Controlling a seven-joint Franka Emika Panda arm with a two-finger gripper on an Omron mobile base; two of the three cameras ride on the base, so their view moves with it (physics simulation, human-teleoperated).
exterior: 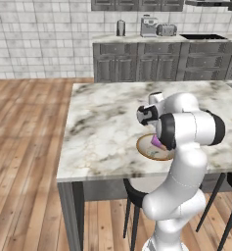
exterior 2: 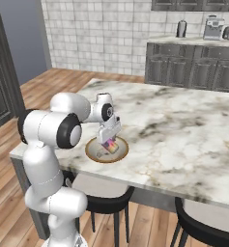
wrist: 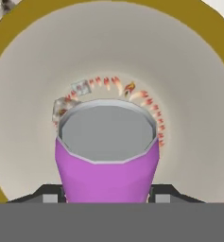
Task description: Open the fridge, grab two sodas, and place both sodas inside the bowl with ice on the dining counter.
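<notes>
On the white marble dining counter point(exterior: 107, 122) point(exterior 2: 183, 125) sits the bowl with ice point(exterior: 143, 147) point(exterior 2: 94, 155), tan-rimmed and pale inside. My gripper point(exterior 2: 109, 140) point(wrist: 104, 196) points down into it, shut on a purple-pink soda can point(exterior: 157, 143) point(exterior 2: 109, 144) point(wrist: 107, 170) held tilted. In the hand view the dark fingertips point(wrist: 49, 197) press the can's sides, and the bowl's rim point(wrist: 19, 38) rings it. Ice cubes point(wrist: 80, 87) lie on the bowl floor past the can. Whether the can rests on the bowl floor I cannot tell. The fridge is out of view.
Black stools point(exterior: 134, 196) point(exterior 2: 101, 200) stand under the counter's near edge, by my base. Bare marble stretches beyond and beside the bowl. A long counter on dark cabinets point(exterior: 156, 61) with a coffee machine point(exterior: 149, 27) lines the back wall.
</notes>
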